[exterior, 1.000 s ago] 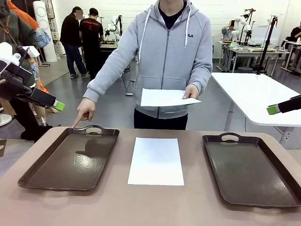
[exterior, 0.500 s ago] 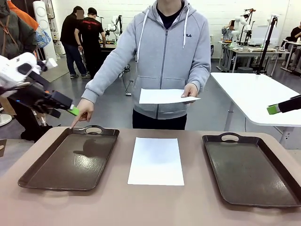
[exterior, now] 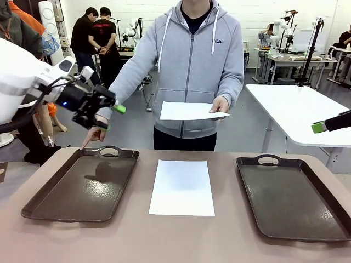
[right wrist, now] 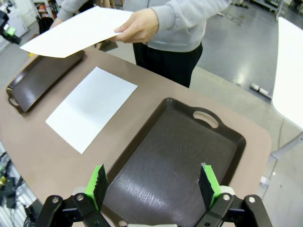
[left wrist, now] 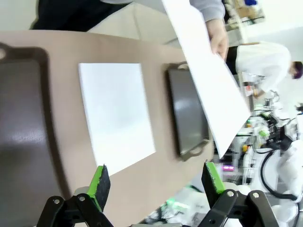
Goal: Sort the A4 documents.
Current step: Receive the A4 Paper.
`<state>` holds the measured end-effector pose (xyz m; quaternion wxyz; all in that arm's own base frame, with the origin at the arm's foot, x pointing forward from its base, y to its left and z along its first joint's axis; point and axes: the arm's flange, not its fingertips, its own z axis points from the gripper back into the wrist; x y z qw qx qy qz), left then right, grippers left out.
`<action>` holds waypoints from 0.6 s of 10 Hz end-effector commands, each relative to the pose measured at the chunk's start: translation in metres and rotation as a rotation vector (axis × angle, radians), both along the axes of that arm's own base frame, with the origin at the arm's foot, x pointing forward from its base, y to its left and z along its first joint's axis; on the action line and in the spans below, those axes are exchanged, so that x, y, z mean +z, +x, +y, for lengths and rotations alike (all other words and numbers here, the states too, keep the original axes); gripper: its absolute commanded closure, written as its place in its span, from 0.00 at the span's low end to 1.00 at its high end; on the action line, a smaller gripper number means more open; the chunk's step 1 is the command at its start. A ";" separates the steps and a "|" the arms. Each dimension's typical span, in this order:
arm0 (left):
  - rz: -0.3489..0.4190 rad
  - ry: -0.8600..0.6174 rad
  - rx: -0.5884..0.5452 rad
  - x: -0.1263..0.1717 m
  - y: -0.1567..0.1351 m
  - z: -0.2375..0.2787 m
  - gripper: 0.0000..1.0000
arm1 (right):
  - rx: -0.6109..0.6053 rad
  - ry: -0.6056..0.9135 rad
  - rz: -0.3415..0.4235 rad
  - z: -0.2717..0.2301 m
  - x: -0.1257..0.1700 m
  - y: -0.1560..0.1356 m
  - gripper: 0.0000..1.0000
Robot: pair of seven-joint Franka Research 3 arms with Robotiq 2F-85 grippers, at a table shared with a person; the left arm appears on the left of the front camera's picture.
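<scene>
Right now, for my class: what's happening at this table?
A person holds one A4 sheet and points with the other hand at the left tray. A second sheet lies on the table between the two trays. The left gripper hangs open near that hand, the right gripper open over the right tray.

Right tray (exterior: 290, 203) cut by right edge; left tool (exterior: 111, 117) covers part of person's pointing hand (exterior: 92, 136).
</scene>
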<state>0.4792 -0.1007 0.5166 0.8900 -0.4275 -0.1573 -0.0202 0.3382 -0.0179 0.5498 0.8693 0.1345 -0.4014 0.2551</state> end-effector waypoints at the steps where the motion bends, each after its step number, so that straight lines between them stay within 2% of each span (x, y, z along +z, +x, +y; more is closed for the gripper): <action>1: 0.056 -0.094 -0.009 0.001 0.043 -0.012 0.00 | 0.005 0.004 0.001 0.001 -0.001 0.001 0.00; 3: 0.088 -0.160 -0.021 -0.004 0.077 -0.038 0.00 | 0.005 0.004 0.001 0.001 -0.001 0.001 0.00; 6: 0.162 -0.294 -0.073 -0.019 0.108 -0.067 0.00 | 0.005 0.004 0.001 0.001 -0.001 0.001 0.00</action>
